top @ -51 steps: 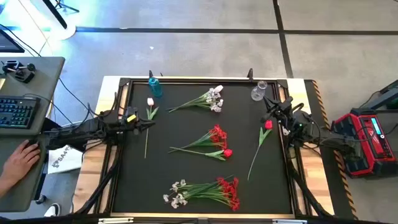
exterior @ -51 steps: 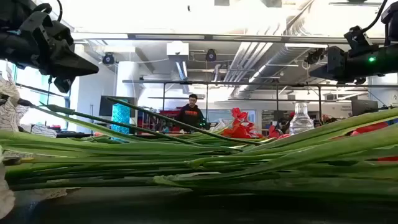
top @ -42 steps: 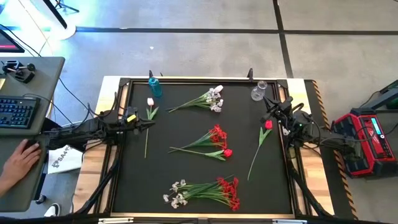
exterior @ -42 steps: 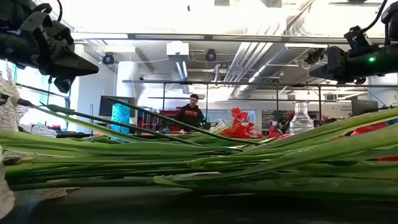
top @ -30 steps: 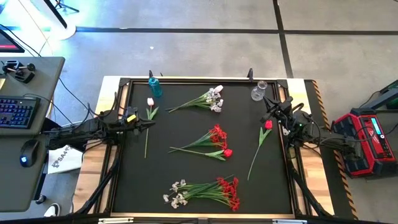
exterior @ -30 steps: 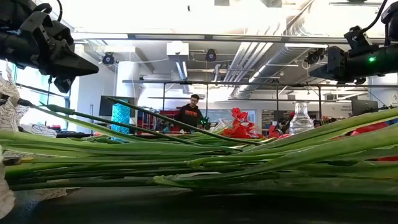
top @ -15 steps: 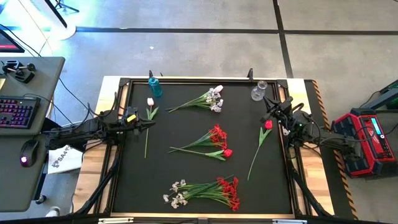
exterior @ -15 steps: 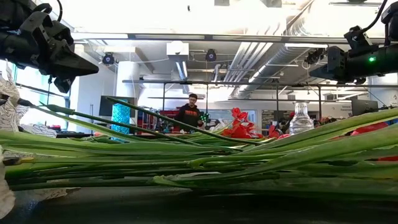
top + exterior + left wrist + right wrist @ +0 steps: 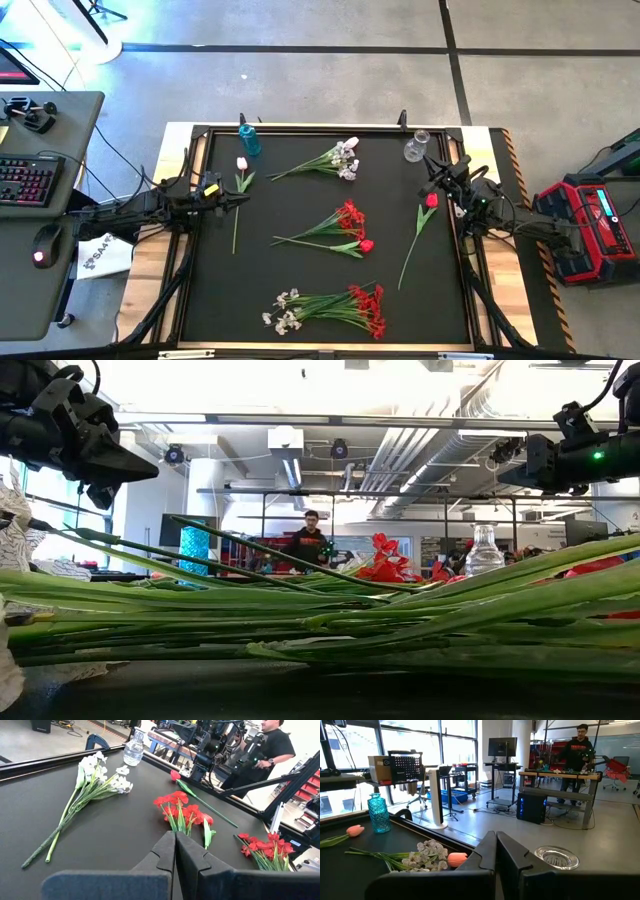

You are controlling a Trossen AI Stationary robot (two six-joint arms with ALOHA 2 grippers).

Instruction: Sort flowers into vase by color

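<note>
Two grippers, left (image 9: pixel 238 198) | right (image 9: pixel 432 186) | both closed, empty, unmoved | flowers (image 9: pixel 335 230) untouched; sorting not begun.

A: What is the table top (image 9: pixel 300 210) like?
B: A matt black mat, smooth, with a pale wood rim (image 9: pixel 170 140) at its edges.
A: And the vases?
B: The blue vase (image 9: pixel 248 139) looks like glass, faceted and glossy; the clear vase (image 9: pixel 415 148) is shiny glass too.
A: The flowers (image 9: pixel 335 232)?
B: Smooth plastic-looking green stems, cloth-like red blooms. The left gripper (image 9: pixel 175 840) has matt dark plastic fingers.
</note>
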